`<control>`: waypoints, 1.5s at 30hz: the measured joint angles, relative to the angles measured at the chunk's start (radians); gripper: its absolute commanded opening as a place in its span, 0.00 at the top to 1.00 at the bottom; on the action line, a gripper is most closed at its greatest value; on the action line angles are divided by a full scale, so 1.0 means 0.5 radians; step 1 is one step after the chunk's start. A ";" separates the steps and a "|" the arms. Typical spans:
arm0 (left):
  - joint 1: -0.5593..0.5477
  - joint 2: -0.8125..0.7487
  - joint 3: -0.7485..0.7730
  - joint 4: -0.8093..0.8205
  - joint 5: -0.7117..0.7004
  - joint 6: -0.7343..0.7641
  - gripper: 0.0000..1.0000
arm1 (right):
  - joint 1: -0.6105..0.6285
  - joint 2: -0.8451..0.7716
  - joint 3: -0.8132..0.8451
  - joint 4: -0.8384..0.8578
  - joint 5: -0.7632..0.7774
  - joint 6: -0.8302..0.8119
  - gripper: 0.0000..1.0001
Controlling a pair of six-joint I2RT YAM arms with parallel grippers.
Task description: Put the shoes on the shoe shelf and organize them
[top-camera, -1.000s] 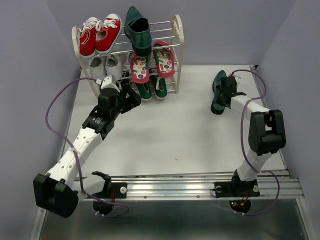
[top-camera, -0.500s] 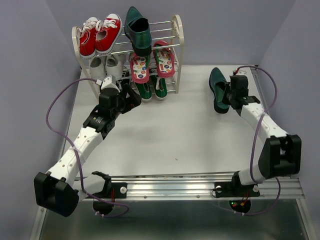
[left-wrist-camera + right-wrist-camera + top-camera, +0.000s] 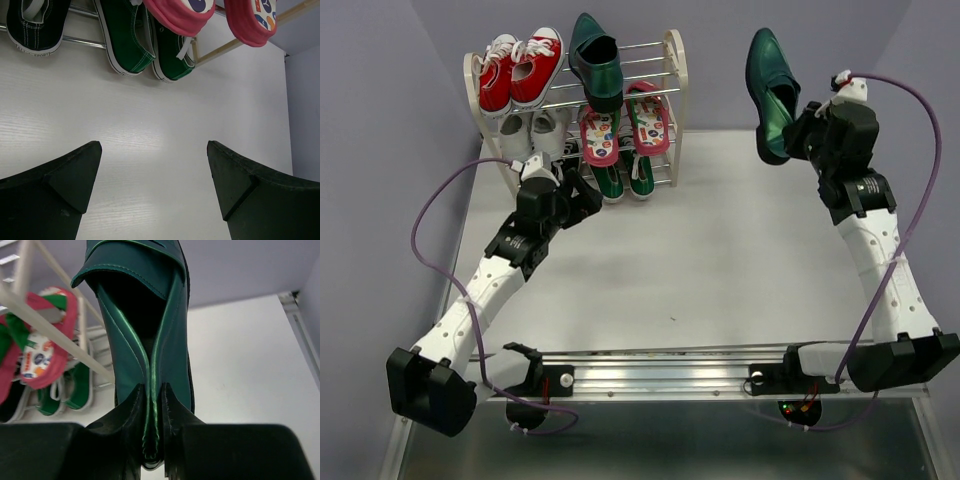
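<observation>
Teal dress shoe: aloft over the bench, right of the shoe shelf, heel wall pinched by the right hand. Left hand: spread, empty, low before the green sneakers on the bottom tier.

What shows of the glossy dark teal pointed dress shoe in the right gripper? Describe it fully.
The glossy dark teal pointed dress shoe looks like smooth patent leather with a bright green sheen along its edges, a dark open interior and a laceless slip-on vamp. The right gripper is shut on the thin rim at its heel end and is the only thing touching it. It hangs in the air above the white table, toe pointing away from the arm's base, right of the cream shoe shelf and apart from it.
</observation>
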 measured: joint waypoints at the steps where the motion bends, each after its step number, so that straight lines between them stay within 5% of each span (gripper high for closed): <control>1: 0.000 -0.006 -0.004 -0.001 0.000 0.000 0.01 | 0.014 0.028 0.078 -0.017 -0.021 -0.003 0.99; 18: 0.001 -0.260 -0.133 -0.040 -0.032 -0.013 0.01 | 0.890 0.961 1.517 -0.066 -0.020 -0.053 0.99; 29: 0.001 -0.375 -0.148 -0.081 -0.121 -0.014 0.01 | 0.977 1.310 1.715 -0.063 0.590 -0.037 0.99; 40: 0.001 -0.373 -0.150 -0.082 -0.163 -0.014 0.01 | 0.977 1.545 1.933 -0.021 0.697 -0.070 0.99; 45: 0.001 -0.374 -0.197 -0.077 -0.170 -0.016 0.01 | 0.977 1.614 1.952 0.056 0.729 -0.069 0.84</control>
